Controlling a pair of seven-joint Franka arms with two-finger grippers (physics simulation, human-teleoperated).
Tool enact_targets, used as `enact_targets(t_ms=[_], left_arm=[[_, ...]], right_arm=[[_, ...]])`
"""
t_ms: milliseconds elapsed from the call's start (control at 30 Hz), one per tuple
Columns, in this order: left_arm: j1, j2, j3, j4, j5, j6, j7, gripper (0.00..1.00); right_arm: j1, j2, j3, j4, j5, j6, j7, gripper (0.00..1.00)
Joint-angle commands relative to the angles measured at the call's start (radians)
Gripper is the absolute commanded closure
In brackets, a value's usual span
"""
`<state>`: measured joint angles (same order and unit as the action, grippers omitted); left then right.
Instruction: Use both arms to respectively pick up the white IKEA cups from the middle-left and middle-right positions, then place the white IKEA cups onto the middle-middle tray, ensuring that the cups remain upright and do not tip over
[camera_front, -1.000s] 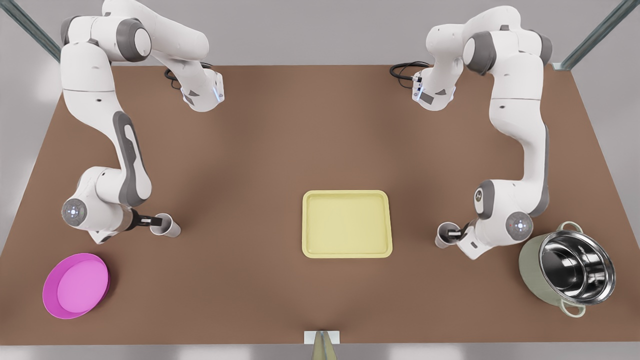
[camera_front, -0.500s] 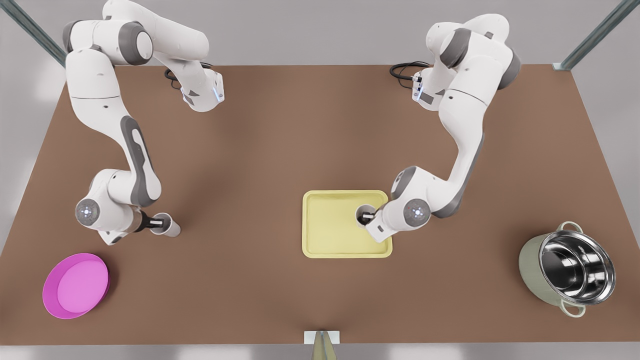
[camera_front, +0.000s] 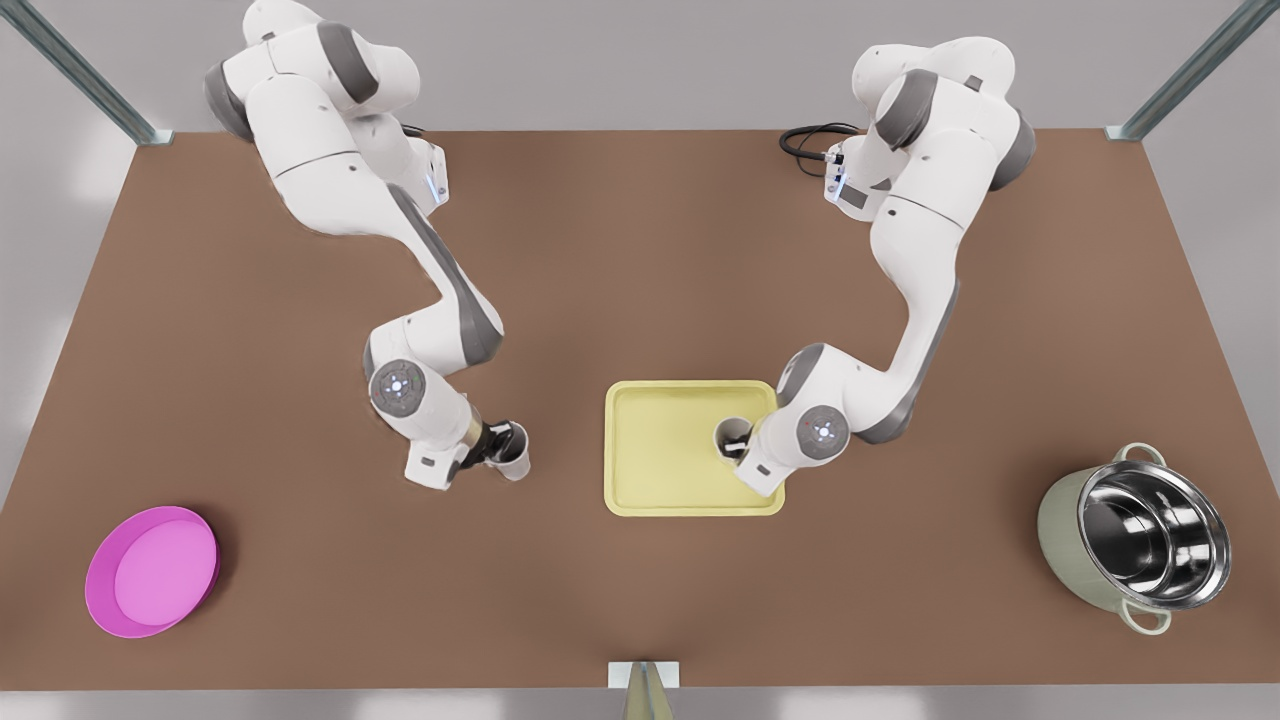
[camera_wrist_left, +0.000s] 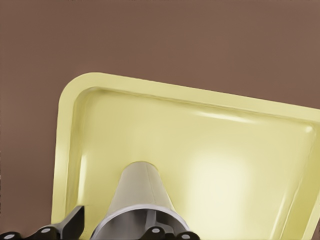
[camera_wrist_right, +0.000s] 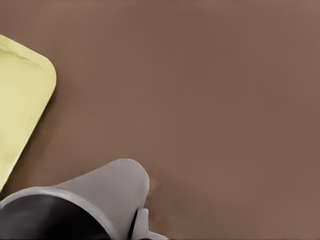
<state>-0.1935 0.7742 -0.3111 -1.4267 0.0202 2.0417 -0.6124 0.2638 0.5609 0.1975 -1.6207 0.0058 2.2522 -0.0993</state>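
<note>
Front view overhead; wrist views share tray (camera_wrist_left: 75, 95).

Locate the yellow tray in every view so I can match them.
Front view: tray at the centre of the brown table.
Left wrist view: tray under the left arm's cup.
Right wrist view: tray corner beside the right arm's cup, not touching.
Shared landmark: the brown table.

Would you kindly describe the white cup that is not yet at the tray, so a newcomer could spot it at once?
Find the pale yellow tray in the middle of the brown table. Off its edge on the front view's left, the right claw grips a small white cup over bare table. The other cup, in the left claw, is within the tray.
</note>
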Motion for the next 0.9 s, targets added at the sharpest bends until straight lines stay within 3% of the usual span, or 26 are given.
enact_targets(t_ms=[0, 100, 133, 367, 433, 467, 567, 600, 633, 667, 767, 800, 833, 867], left_arm=[[0.002, -0.006, 0.000, -0.001, 0.003, -0.003, -0.184, 0.25], [0.011, -0.007, 0.000, -0.006, 0.004, -0.017, -0.182, 0.17], [0.011, -0.013, 0.000, -0.006, 0.004, -0.018, -0.182, 0.00], [0.017, -0.093, 0.000, -0.006, 0.004, -0.181, -0.181, 0.00], [0.023, -0.142, 0.001, 0.138, 0.046, -0.513, -0.152, 0.00], [0.062, -0.142, 0.006, 0.333, 0.056, -0.754, -0.060, 0.00], [0.216, -0.197, 0.013, 0.453, 0.190, -0.908, 0.597, 0.00], [0.198, -0.302, 0.112, 0.365, 0.195, -0.856, 0.804, 0.00], [0.120, -0.424, 0.193, 0.170, 0.190, -0.728, 0.810, 0.00], [0.063, -0.483, 0.254, 0.085, 0.170, -0.652, 0.769, 0.00], [0.037, -0.509, 0.296, 0.084, 0.107, -0.673, 0.735, 0.00], [0.043, -0.495, 0.293, 0.089, 0.104, -0.699, 0.734, 0.00], [0.043, -0.489, 0.293, 0.089, 0.104, -0.698, 0.732, 0.00], [0.042, -0.483, 0.293, 0.089, 0.106, -0.701, 0.732, 0.00]], right_arm=[[0.075, 0.001, 0.000, 0.013, -0.004, 0.023, 0.007, 0.79], [0.169, 0.030, 0.006, 0.027, 0.000, 0.061, 0.009, 0.79], [0.173, 0.043, 0.025, 0.045, 0.031, 0.066, 0.009, 0.79], [0.229, 0.312, 0.043, 0.456, 0.069, -0.094, 0.013, 0.79], [0.233, 0.359, 0.042, 0.515, 0.066, -0.095, 0.015, 0.79], [0.242, 0.375, 0.037, 0.529, 0.066, -0.095, 0.018, 0.79], [0.242, 0.402, 0.036, 0.527, 0.066, -0.094, 0.018, 0.79], [0.242, 0.410, 0.036, 0.524, 0.066, -0.091, 0.018, 0.79], [0.242, 0.413, 0.036, 0.522, 0.066, -0.091, 0.018, 0.79], [0.242, 0.415, 0.036, 0.521, 0.062, -0.091, 0.018, 0.79], [0.242, 0.418, 0.036, 0.515, 0.060, -0.085, 0.020, 0.79], [0.242, 0.418, 0.036, 0.513, 0.059, -0.085, 0.020, 0.61], [0.239, 0.419, 0.036, 0.502, 0.060, -0.083, 0.018, 0.00], [0.230, 0.422, 0.036, 0.483, 0.056, -0.063, 0.007, 0.00]])
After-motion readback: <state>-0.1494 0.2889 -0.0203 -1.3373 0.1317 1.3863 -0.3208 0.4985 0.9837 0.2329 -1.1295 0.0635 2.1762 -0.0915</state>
